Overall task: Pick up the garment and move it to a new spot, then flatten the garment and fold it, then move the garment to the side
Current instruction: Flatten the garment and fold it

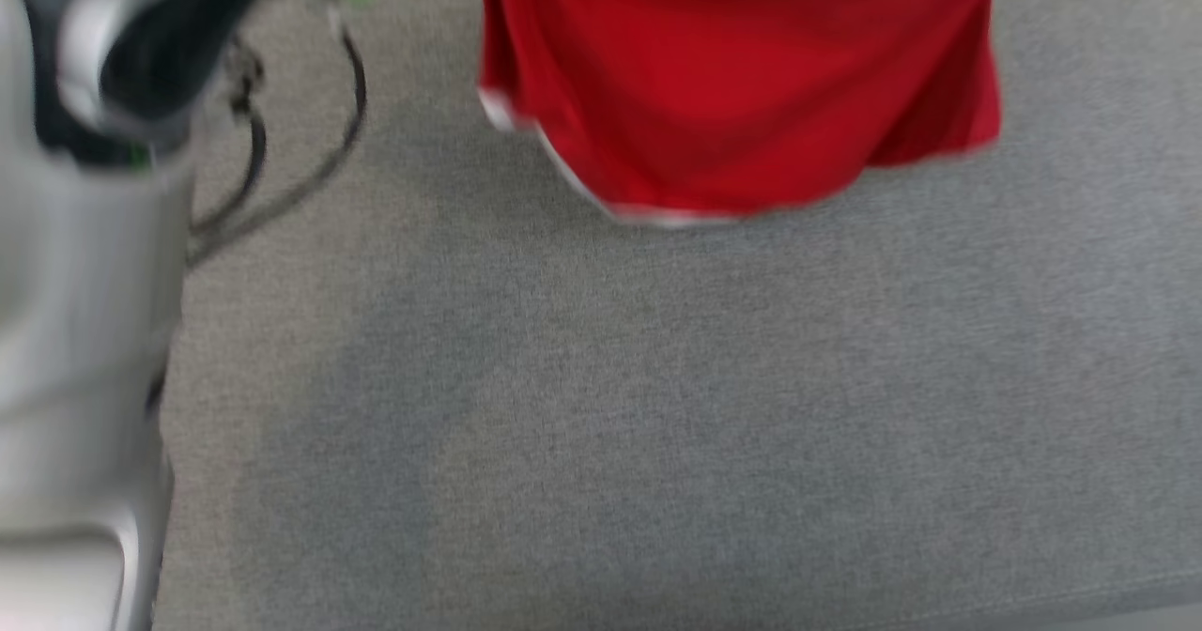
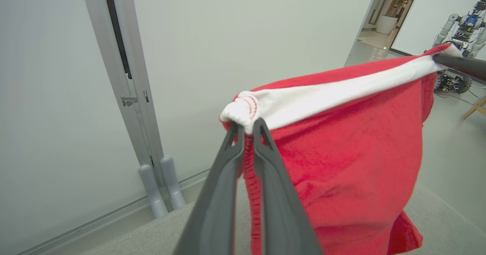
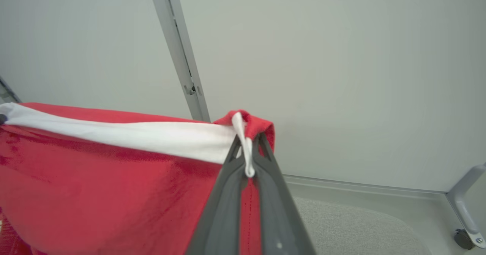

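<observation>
We hold the red shorts point(image 2: 341, 152) up in the air, stretched between our two arms by their white waistband point(image 2: 341, 92). The left pincer point(image 2: 248, 126) is pressed together on one bunched corner of that band, where the elastic gathers into a small white knot with red stitching. The right pincer point(image 3: 248, 139) is pinching the opposite corner, its fingers closed on a fold of red cloth and a thin strip of white. In the left wrist view we also see the right pincer's dark fingers point(image 2: 463, 66) at the far end of the taut band.

From the head camera, the shorts point(image 1: 742, 77) hang at the top middle of the picture, their curved lower hem edged in white. Below them lies the grey fabric-covered worktop point(image 1: 657, 424). The picture is blurred, and we cannot tell whether the hem touches the worktop or hangs just above it. Our pale left forearm point(image 1: 84, 330) runs down the left side, with a dark cable point(image 1: 319, 143) looping beside it.

Behind the shorts point(image 3: 95, 179) stands a plain pale wall point(image 3: 341, 76) with a grey metal post point(image 3: 182, 57) running up it. At the far right of the left wrist view, another robot point(image 2: 461, 23) stands on the floor, well apart from us.
</observation>
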Controlling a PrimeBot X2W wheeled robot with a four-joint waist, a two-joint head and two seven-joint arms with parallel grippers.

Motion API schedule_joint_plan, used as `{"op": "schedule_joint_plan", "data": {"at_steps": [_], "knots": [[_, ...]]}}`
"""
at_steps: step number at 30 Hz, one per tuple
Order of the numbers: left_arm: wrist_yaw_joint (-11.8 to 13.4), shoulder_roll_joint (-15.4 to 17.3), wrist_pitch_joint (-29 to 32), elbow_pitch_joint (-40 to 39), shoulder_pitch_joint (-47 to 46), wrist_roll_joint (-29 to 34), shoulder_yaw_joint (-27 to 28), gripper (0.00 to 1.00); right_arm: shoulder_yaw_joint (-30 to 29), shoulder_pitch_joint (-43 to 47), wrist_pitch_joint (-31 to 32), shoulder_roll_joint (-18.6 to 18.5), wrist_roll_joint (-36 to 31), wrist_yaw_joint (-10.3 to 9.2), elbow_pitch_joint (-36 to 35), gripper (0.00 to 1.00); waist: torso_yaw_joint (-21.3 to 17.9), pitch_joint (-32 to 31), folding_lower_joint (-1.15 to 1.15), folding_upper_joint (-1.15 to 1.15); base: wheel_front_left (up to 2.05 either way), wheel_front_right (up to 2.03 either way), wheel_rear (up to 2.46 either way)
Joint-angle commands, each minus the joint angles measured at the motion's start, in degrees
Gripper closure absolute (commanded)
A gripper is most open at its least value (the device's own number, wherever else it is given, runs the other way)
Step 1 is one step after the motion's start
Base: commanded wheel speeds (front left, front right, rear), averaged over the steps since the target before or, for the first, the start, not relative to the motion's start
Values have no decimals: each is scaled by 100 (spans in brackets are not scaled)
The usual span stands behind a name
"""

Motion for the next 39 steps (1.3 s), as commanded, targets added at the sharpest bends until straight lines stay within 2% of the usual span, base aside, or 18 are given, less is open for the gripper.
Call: {"op": "schedule_joint_plan", "data": {"at_steps": [1, 3, 5, 8, 11, 14, 17, 21, 24, 30, 34, 39], "knots": [[-11, -89, -228, 495, -519, 205, 7, 100, 107, -556, -169, 271, -499, -4, 340, 100, 89, 1290, -1, 0, 0, 0, 0], [68, -263, -783, 1232, -1179, 560, 45, 100, 203, -1272, -461, 620, -1222, -7, 975, 100, 78, 1482, -1, 0, 0, 0, 0], [35, -380, -1357, 1871, -1784, 902, -35, 100, 207, -1951, -831, 919, -1809, -8, 1513, 100, 58, 1682, -1, 0, 0, 0, 0], [-41, -536, -2158, 2686, -2376, 1201, -105, 100, 201, -2635, -1390, 1345, -2276, -7, 2194, 100, 2, 1927, -1, 0, 0, 0, 0], [-130, -576, -3106, 3459, -2649, 1452, -181, 100, 321, -2910, -1983, 1656, -2378, -6, 2835, 100, -89, 1983, -1, 0, 0, 0, 0], [-281, -653, -3741, 3998, -2496, 1488, -249, 100, 520, -2741, -2412, 1700, -2303, -5, 3166, 100, -132, 1952, -1, 0, 0, 0, 0], [-517, -656, -4216, 4466, -2039, 1350, -301, 100, 727, -2120, -2839, 1706, -2033, -5, 3339, 100, -179, 1805, -1, 0, 0, 0, 0], [-738, -549, -4712, 4672, -1053, 1190, -484, 100, 956, -813, -3374, 1609, -1556, -5, 3069, 100, -216, 1434, -1, 0, 0, 0, 0], [-813, -489, -4983, 4491, -21, 1003, -728, 100, 1059, 436, -3645, 1383, -1122, -5, 2608, 100, -199, 1062, -1, 0, 0, 0, 0], [-833, -228, -5173, 3685, 2560, 614, -1166, 100, 1141, 3084, -3766, 915, -548, -8, 1667, 100, -170, -173, -1, 0, 0, 0, 0], [-518, -163, -5096, 2925, 4372, 239, -1221, 100, 916, 4738, -3697, 718, -372, -10, 1189, 100, -110, -924, -1, 0, 0, 0, 0], [-42, -73, -5056, 1970, 6309, -73, -1342, 100, 375, 6588, -3716, 790, -270, -17, 819, 100, 77, -1587, -1, 0, 0, 0, 0]]}}
